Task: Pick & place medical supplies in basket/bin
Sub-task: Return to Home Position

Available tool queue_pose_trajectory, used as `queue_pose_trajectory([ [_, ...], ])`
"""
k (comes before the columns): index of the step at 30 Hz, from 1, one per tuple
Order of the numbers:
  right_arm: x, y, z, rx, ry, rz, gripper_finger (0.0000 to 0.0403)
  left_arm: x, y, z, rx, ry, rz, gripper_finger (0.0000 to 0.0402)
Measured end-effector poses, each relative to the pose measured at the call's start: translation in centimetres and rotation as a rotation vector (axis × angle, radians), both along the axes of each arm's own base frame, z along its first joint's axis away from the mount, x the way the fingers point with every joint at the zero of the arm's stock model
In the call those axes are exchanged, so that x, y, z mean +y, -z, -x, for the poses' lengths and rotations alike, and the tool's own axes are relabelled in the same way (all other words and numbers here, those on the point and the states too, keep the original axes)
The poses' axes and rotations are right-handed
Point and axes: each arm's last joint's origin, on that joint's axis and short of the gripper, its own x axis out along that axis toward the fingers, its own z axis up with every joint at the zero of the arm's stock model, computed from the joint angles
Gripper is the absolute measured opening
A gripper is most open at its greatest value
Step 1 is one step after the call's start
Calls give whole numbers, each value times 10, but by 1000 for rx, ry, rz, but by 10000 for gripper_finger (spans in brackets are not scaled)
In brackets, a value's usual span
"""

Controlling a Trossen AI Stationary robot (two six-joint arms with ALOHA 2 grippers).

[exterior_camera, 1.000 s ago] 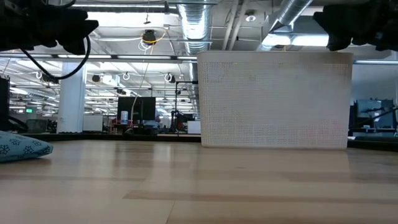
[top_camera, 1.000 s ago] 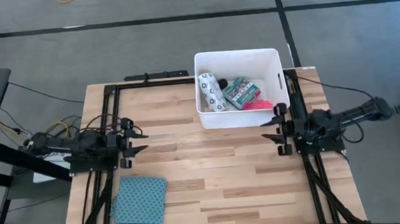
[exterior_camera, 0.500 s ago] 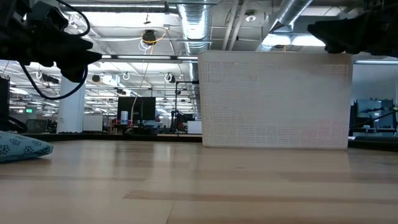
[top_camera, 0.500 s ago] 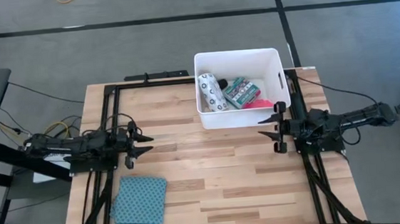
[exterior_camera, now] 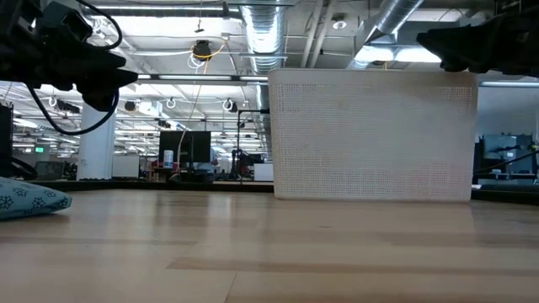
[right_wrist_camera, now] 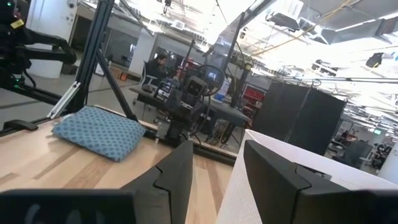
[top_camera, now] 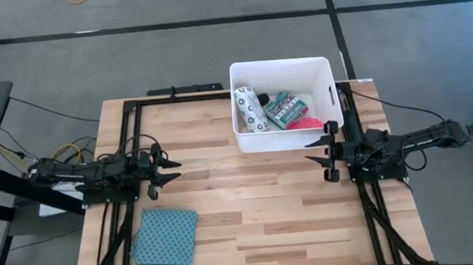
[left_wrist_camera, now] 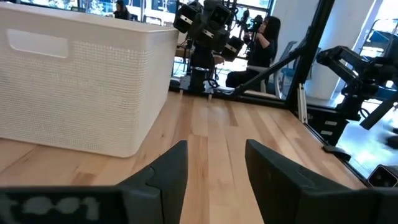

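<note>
The white tub [top_camera: 285, 103] stands at the table's far right; it also shows in the low view [exterior_camera: 375, 135] and the left wrist view [left_wrist_camera: 81, 81]. Inside lie a silvery dotted packet [top_camera: 249, 110], a green-and-red box [top_camera: 286, 109] and something pink [top_camera: 308, 123]. The other supplies are hidden or out of view. My left gripper [top_camera: 172, 169] is open and empty at the table's left, pointing right. My right gripper [top_camera: 314, 154] is open and empty just near of the tub, pointing left.
A blue patterned pouch [top_camera: 166, 239] lies at the table's near left; it also shows in the right wrist view [right_wrist_camera: 102, 132] and the low view [exterior_camera: 29, 200]. Black frame rails [top_camera: 134, 115] run along the table's left, far and right sides. A person [left_wrist_camera: 264, 40] sits beyond the table.
My left gripper has come down a little. My right gripper has shifted slightly left and a little toward the far edge. Both have stayed open.
</note>
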Motion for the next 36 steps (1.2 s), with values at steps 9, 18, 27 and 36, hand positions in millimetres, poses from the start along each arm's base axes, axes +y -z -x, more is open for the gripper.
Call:
queue_pose_trajectory([
  [9, 0, -2, 0, -11, -14, -56, 139, 0, 0, 0, 2, -2, -1, 148],
  [18, 0, -3, 0, -11, -34, -150, 137, 0, 0, 0, 2, -3, 6, 148],
  [27, 4, -2, 3, -25, -154, -167, 137, 0, 0, 0, 2, -3, 6, 148],
  [36, 7, -1, 4, -3, -236, -149, 138, 0, 0, 0, 2, -2, 6, 148],
])
